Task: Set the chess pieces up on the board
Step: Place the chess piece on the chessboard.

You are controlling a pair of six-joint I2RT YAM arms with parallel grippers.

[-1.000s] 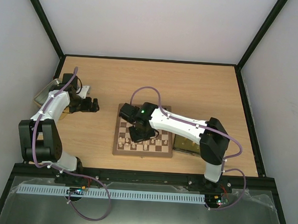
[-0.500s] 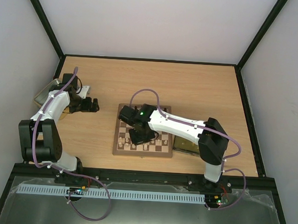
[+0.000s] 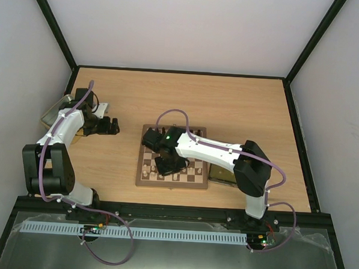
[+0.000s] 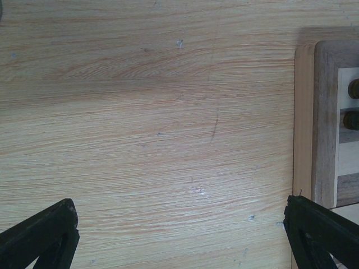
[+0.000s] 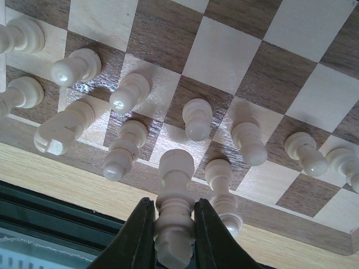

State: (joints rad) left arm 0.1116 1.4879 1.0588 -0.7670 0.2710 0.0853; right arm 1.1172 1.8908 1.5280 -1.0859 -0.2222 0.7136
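The board [image 3: 142, 182] lies mid-table with cream chess pieces along its near rows. My right gripper [image 5: 175, 208] is shut on a cream chess piece [image 5: 175, 185], gripped at its upper body with the base pointing at the board [image 5: 224, 56]. That base hangs over the edge row, between two standing cream pieces [image 5: 120, 151] [image 5: 223, 188]. I cannot tell whether it touches the square. In the top view the right gripper [image 3: 169, 164] sits over the board's near left part. My left gripper [image 3: 110, 126] [image 4: 179, 238] stands open over bare table, left of the board's border [image 4: 325, 112], where two dark pieces [image 4: 353, 88] show.
A shallow tray [image 3: 53, 113] lies at the far left behind the left arm. Another tray [image 3: 222, 173] sits against the board's right side, under the right arm. The cream pieces near the board's edge stand upright.
The right arm has come down slightly over the board with the cream piece still in its jaws. The left arm has not moved.
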